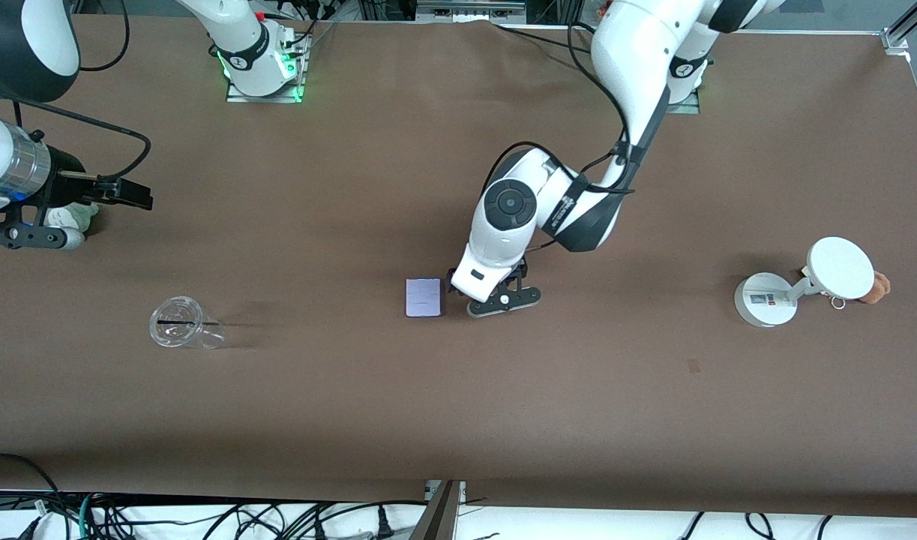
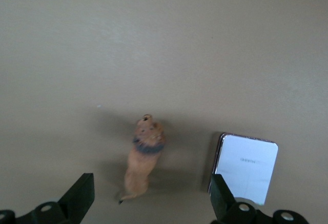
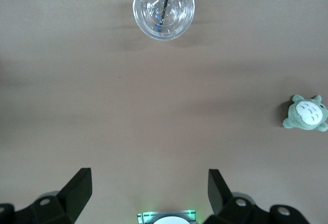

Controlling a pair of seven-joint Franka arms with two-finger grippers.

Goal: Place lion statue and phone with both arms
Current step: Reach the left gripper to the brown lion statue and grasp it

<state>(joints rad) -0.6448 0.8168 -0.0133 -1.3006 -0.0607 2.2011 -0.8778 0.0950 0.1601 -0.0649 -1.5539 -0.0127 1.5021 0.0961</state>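
since both task things lie flat mid-frame in the front view, the left gripper (image 1: 504,298) hangs low over the small orange-brown lion statue (image 2: 144,157), fingers spread with nothing between them, likely having set it beside the flat lavender-white phone (image 1: 424,298) on the brown tabletop (image 1: 653,420). the right gripper (image 3: 148,196) waits open at the frame's left edge, off to one side of a clear plastic cup (image 3: 163,8).

- Front view: high, looking down across the table (image 1: 458,420) toward the robot bases.
- Left wrist view: close, looking down beside the phone (image 2: 247,168), shared with the front view (image 1: 424,298).
- Right wrist view: higher, looking down.
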